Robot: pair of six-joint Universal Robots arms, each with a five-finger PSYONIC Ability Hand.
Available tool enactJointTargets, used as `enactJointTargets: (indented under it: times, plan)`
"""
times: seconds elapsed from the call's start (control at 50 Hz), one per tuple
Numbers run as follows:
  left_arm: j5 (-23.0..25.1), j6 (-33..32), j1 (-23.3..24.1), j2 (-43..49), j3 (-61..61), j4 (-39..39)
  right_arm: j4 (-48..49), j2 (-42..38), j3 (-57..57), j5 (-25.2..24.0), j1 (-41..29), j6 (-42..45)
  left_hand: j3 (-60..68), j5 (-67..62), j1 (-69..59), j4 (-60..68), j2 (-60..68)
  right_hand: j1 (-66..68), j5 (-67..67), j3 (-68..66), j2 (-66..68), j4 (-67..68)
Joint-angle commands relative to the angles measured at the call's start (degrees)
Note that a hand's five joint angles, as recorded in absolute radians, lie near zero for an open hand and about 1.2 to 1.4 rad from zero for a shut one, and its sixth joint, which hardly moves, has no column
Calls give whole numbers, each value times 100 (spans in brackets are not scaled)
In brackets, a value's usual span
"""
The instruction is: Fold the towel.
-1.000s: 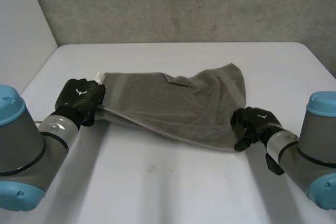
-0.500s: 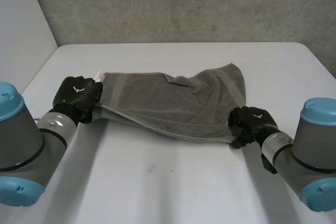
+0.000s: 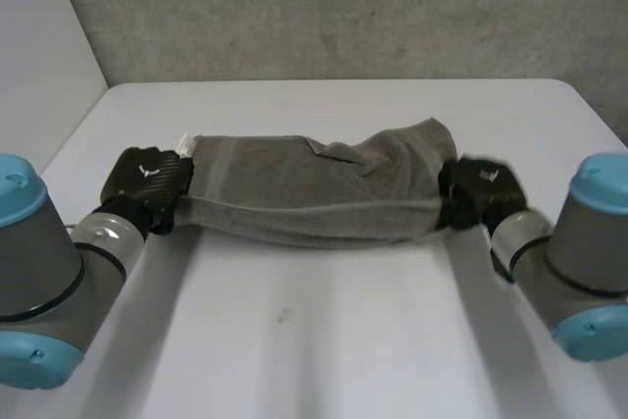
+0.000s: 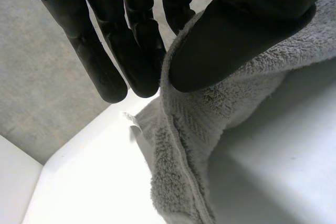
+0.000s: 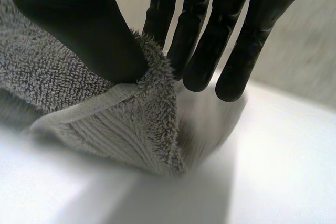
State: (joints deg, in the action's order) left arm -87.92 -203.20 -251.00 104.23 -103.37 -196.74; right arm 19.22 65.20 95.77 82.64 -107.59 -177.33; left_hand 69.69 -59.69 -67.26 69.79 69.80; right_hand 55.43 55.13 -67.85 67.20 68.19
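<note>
Right hand [image 3: 481,193] has jumped from the lower right of the head view up to mid right, pulling a corner of the towel [image 3: 304,188] with it. It is clamped on. In its wrist view the thumb pins the hemmed corner against straight fingers [image 5: 236,40] behind the cloth.

Left hand [image 3: 149,182] has barely shifted and sits mid left. It is pinching too, with the thumb over the towel edge and the fingers [image 4: 131,51] on the far side of it.

Main change is the towel's near edge. It slanted down toward the lower right a second ago. Now it runs almost level across the middle of the frame, drawn between the two hands and stretched smooth. It looks raised off the table [image 3: 324,340], though I can't confirm that.

Far part of the towel lies flat across the centre, with a white tag [image 3: 184,142] at its upper left corner.

Judgement: both near corners are secured and the slack is gone, so the grasp step is done. The next move is probably to carry this edge up and over toward the far edge for the first fold. The risk is uneven tension skewing the fold.
</note>
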Motion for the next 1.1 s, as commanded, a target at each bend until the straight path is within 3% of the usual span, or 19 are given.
enactJointTargets:
  times: [0.02, 0.12, 0.2, 0.26, 0.3, 0.42, 0.54, 0.64, 0.68, 0.7, 0.74, 0.76, 0.78, 0.8, 0.84, 0.86, 0.9, 0.98, 1.1]
  plan:
    - [-6, 0, 104, -349, 19, 443, -460, 1448, -259, -168, 1, 346, 1031, -1031, -1274, 1021, 1020, 2457, 1487, -1215, 1280, 1181]
    - [3, -9, 87, -754, 89, 567, -1890, 1795, -943, -502, 1, 1110, 1031, -1031, -1274, 1021, 1020, 2457, 1487, -1215, 1280, 1181]
    - [-6, -35, 60, -782, 98, 602, -3534, 1313, -1568, -582, 1, 2242, 1031, -1031, -1274, 1021, 1020, 2457, 1487, -1215, 1280, 1181]
    - [-6, -97, 34, -720, 107, 813, -4014, 1100, -1666, -565, 1, 2721, 1031, -1031, -1274, 1021, 1020, 2457, 1487, -1215, 1280, 1181]
    - [3, -105, 34, -511, 142, 1180, -4766, 820, -1736, -512, 45, 3526, 1031, -1031, -1274, 1021, 1020, 2457, 1487, -1215, 1280, 1181]
    - [-32, -123, 43, 159, 379, 1701, -5042, 388, -1684, -275, 72, 4040, 1031, -1031, -1274, 1021, 1020, 2457, 1487, -1215, 1280, 1181]
    - [-24, -132, 43, 1002, 863, 1815, -4682, -192, -1957, -72, 1, 4136, 1031, -1031, -1274, 1021, 1020, 2457, 1487, -1215, 1280, 1181]
    - [12, -176, 34, 1451, 1610, 1683, -3812, -526, -2466, 24, -60, 4215, 1031, -1031, -1274, 1021, 1020, 2457, 1487, -1215, 1280, 1181]
    - [38, -176, 17, 1503, 2266, 1238, -2798, -605, -2930, 208, -139, 4224, 1031, -1031, -1274, 1021, 1020, 2457, 1487, -1215, 1280, 1181]
    - [38, -176, 17, 1503, 2269, 1235, -2792, -605, -2932, 209, -139, 4224, 1031, -1031, -1274, 1021, 1020, 2457, 1487, -1215, 1280, 1181]
    - [20, -167, -45, 1442, 2855, 466, -1254, -562, -3282, 489, -253, 4242, 1031, -1031, -1274, 1021, 1020, 2457, 1487, -1215, 1280, 1181]
    - [20, -167, -45, 1442, 2858, 461, -1245, -561, -3284, 490, -254, 4242, 1031, -1031, -1274, 1021, 1020, 2457, 1487, -1215, 1280, 1181]
    - [29, -167, -36, 1424, 3076, 0, -349, -474, -3327, 577, -306, 4233, 1031, -1031, -1274, 1021, 1020, 2457, 1487, -1215, 1280, 1181]
    - [29, -167, -36, 1424, 3078, -4, -340, -473, -3328, 578, -306, 4233, 1031, -1031, -1274, 1021, 1020, 2457, 1487, -1215, 1280, 1181]
    - [38, -176, 8, 1302, 3279, -1106, 1453, -124, -3118, 570, -376, 4216, 1031, -1031, -1274, 1021, 1020, 2457, 1487, -1215, 1280, 1181]
    - [38, -176, 8, 1301, 3280, -1112, 1462, -122, -3117, 569, -377, 4215, 1031, -1031, -1274, 1021, 1020, 2457, 1487, -1215, 1280, 1181]
    - [-14, -167, -18, 978, 3245, -2232, 2635, 219, -2785, 596, -385, 4215, 1031, -1031, -1274, 1021, 1020, 2457, 1487, -1215, 1280, 1181]
    - [3, -176, -63, 809, 3078, -2905, 2499, 362, -2642, 578, -394, 4224, 1031, -1031, -1274, 1021, 1020, 2457, 1487, -1215, 1280, 1181]
    - [90, -202, -80, 748, 2491, -2152, 299, 344, -2493, 482, -386, 4180, 1031, -1031, -1274, 1021, 1020, 2457, 1487, -1215, 1280, 1181]
